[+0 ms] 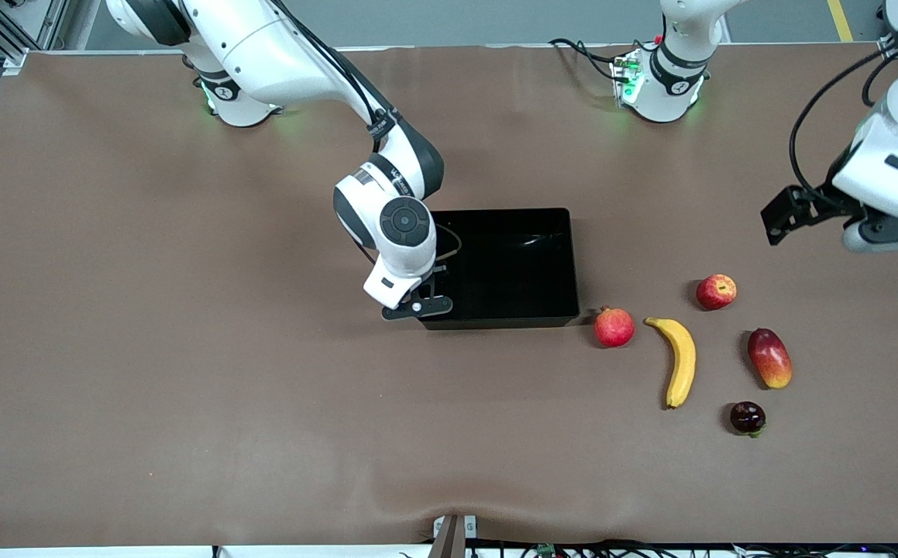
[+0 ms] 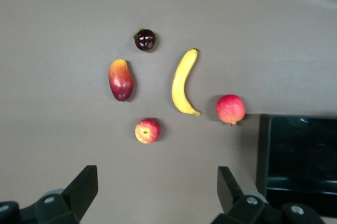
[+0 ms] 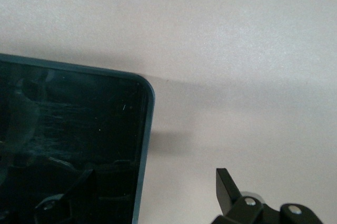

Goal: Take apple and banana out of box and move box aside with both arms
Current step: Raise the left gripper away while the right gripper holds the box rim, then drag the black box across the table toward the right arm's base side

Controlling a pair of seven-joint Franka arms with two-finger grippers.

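Front view: the right hand point(image 1: 416, 307) is straddling the black box's point(image 1: 507, 267) wall at mid-table, while the left hand point(image 1: 867, 225) is hovering near the table's point(image 1: 185, 387) left-arm end.

Left wrist view: fingers point(image 2: 84, 184) spread apart; one banana point(image 2: 182, 83), one apple point(image 2: 147, 130), one pomegranate point(image 2: 230, 109), one mango point(image 2: 120, 79), one dark fruit point(image 2: 145, 39) are lying apart.

Right wrist view: fingers point(image 3: 227, 190) are standing apart, one inside, one outside the box corner.

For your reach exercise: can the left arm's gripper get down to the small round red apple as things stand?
Probably yes. The left gripper hangs open over bare table beside the small round red apple, which lies apart from the long curved yellow banana and the other fruits.
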